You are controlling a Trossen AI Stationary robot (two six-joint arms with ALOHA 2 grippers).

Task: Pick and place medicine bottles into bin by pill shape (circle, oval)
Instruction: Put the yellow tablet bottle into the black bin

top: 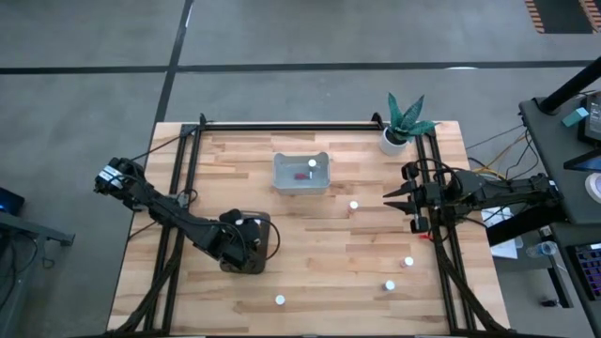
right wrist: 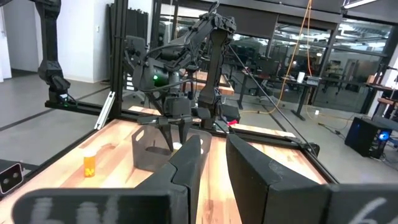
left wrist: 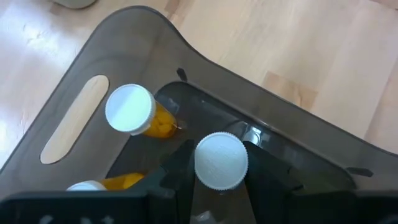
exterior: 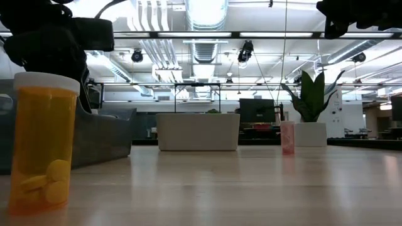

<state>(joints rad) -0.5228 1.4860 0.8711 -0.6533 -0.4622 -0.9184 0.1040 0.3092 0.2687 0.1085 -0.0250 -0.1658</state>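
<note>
Right now your left gripper (left wrist: 221,186) hangs over the dark bin (top: 252,246) at the table's front left, its fingers closed on the ribbed white cap of a bottle (left wrist: 221,160), with at least two amber bottles (left wrist: 138,113) already lying inside the bin. These bottles (top: 354,205) look light, rigid and smooth-sided, so they should tip or roll at a nudge; take each by the ribbed cap or squarely across the body, from above. Four more stand scattered on the wood toward the front and right, one (exterior: 43,143) showing pale pills, probably oval, though it's hard to tell. The clear bin (top: 301,174) sits mid-table. Your right gripper (top: 402,198) waits at the right edge, jaws slightly apart and empty.
</note>
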